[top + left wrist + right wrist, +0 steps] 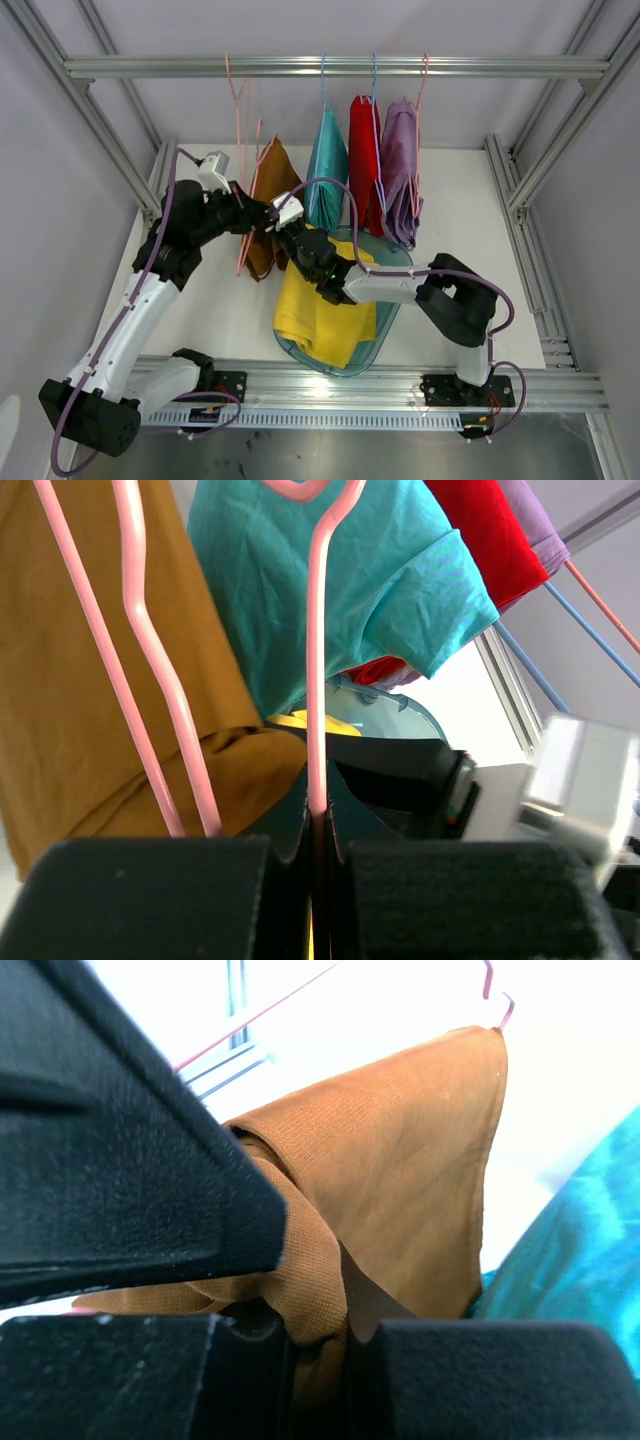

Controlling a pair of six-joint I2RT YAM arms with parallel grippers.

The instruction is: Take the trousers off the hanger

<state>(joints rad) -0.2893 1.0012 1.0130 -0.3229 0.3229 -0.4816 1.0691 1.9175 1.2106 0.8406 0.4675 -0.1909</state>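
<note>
The left gripper (pixel 318 830) pinches the pink hanger (pixel 316 670) wire; the right gripper (pixel 318 1345) is clamped on a fold of the brown trousers (pixel 400 1160) bunched between its jaws. Best drawn steadily away from the left jaws

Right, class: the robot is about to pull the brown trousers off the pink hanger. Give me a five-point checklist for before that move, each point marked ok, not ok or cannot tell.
1. Left gripper clamped on the pink hanger: ok, the wire is pinched between its fingers.
2. Right gripper has the brown trousers: ok, a fold is bunched between its fingers.
3. Brown trousers free of the hanger: not ok, they hang draped over it.
4. Tray ready beneath: ok, the yellow trousers lie in it.
5. Teal trousers clear of the pull: cannot tell, they hang close beside.
</note>
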